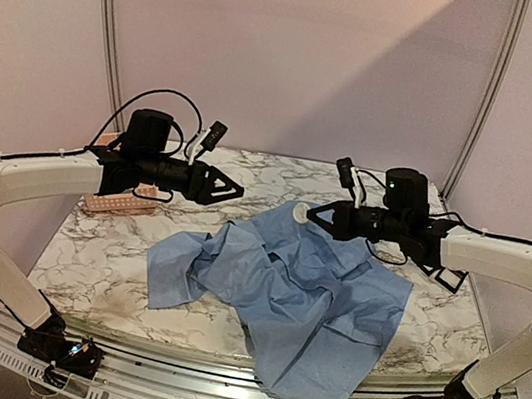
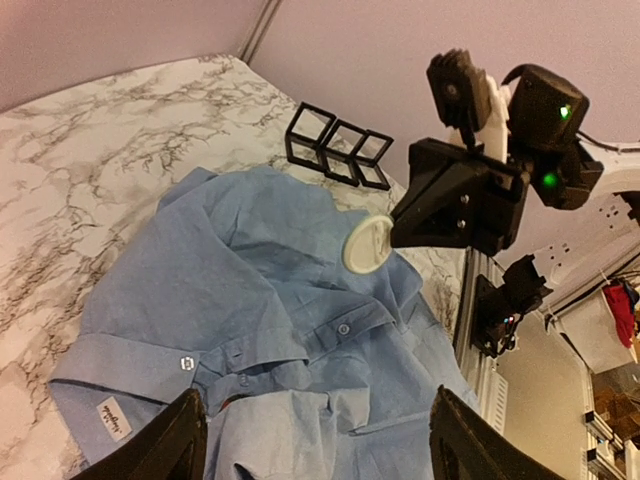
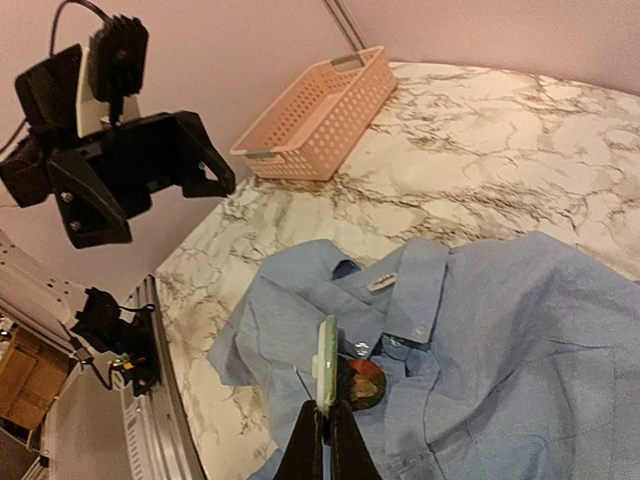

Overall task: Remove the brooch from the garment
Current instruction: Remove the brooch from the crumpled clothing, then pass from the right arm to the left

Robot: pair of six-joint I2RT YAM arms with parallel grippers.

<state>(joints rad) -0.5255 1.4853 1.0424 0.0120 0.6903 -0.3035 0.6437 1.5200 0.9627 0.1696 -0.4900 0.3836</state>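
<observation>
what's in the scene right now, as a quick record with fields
garment: light blue shirt, crumpled on the marble table, part hanging over the near edge
brooch: pale round disc, pinched over the collar area, looks clear of the cloth
right gripper: shut on the brooch
left gripper: open, in the air, holding nothing
basket: pink, far left of the table
frames: black open frames, far right
unclear: dark round thing on the shirt below the brooch
</observation>
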